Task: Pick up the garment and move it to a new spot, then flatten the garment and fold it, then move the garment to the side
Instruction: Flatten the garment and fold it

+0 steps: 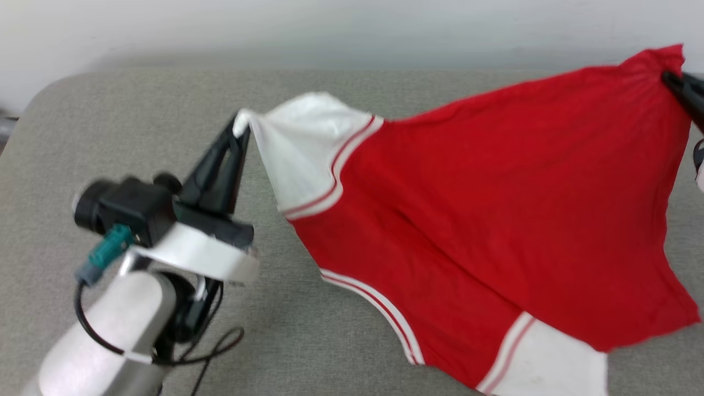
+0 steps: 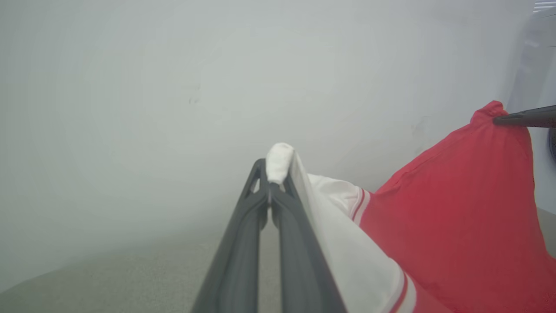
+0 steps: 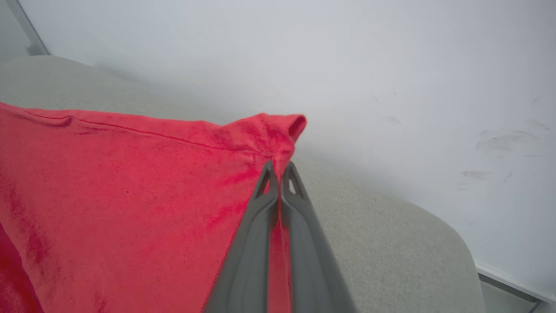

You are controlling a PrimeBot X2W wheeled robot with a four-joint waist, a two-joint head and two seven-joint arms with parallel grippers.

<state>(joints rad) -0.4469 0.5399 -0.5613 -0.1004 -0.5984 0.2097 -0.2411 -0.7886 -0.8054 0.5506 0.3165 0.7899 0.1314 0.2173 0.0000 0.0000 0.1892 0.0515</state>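
The left gripper (image 1: 241,127) is pinched closed on a small tuft of white sleeve, a slim bite that could slip under tension. The garment (image 1: 484,192) hangs stretched between both grippers above the bench (image 1: 110,110), its lower edge sagging. The right gripper (image 1: 675,83) is clamped on a bunched red corner, which might pull free if the arms spread wider.

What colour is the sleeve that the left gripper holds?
The sleeve is white, with red-white striped trim; the head view shows it best.
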